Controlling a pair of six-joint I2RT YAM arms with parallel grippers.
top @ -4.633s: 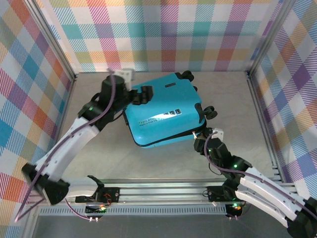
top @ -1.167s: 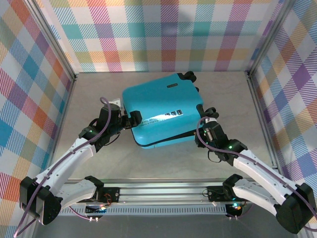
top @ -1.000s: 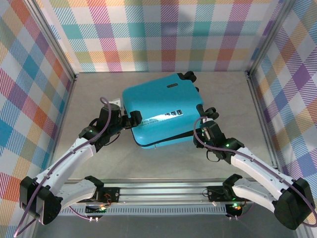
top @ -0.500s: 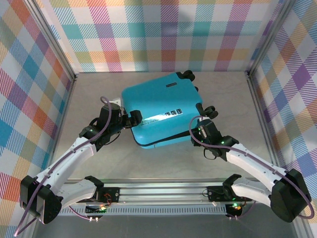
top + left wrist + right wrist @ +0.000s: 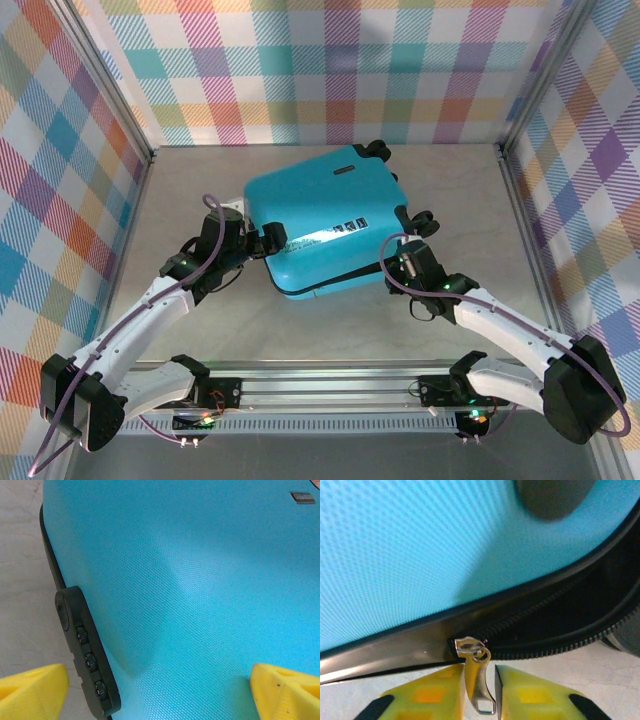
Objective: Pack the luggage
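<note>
The turquoise luggage (image 5: 325, 215) lies flat mid-table with its lid down. My left gripper (image 5: 268, 240) stands open against its left side, yellow fingertips (image 5: 30, 690) spread wide over the shell (image 5: 200, 580) beside the black combination lock (image 5: 85, 645). My right gripper (image 5: 397, 272) is at the front right corner. In the right wrist view it (image 5: 480, 692) is part open around the silver zipper pull (image 5: 477, 680), which hangs from the black zipper seam (image 5: 395, 650). To the right of the slider the seam (image 5: 560, 625) gapes open, showing black inside.
Black wheels (image 5: 375, 152) (image 5: 420, 222) stick out on the luggage's right end. Plaid walls and metal posts (image 5: 520, 190) close in the table on three sides. A metal rail (image 5: 320, 385) runs along the near edge.
My right gripper has slid a little left along the front seam. The left arm has held still for the last second; earlier it was higher, at the luggage's top left.
</note>
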